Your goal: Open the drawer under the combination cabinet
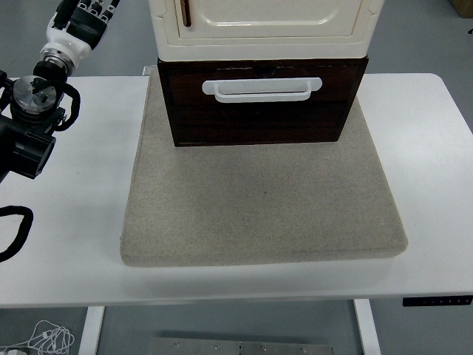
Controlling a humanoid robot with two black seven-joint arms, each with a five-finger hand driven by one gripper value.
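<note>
The left hand (83, 15) is raised at the top left corner, its arm coming in from the left edge over the white table (66, 222); only the base of the hand and the first knuckles show before the picture cuts them off, so I cannot tell whether it is released or clenched, and it touches nothing that can be seen. Off to that hand's right and a little nearer the table's front edge stands the combination cabinet (266, 26), a cream upper unit with a door and a small dark door handle (185, 12), closed as far as the view shows. Directly beneath it sits the dark brown drawer (259, 111), its front face turned toward the robot and flush with the cabinet body, so it appears shut and its contents are hidden. A white bar handle (261, 88) lies across the drawer front, its long axis running left to right, parallel to the table's near edge. Cabinet and drawer rest at the far end of a beige mat (259, 214), which spreads toward the front edge
</note>
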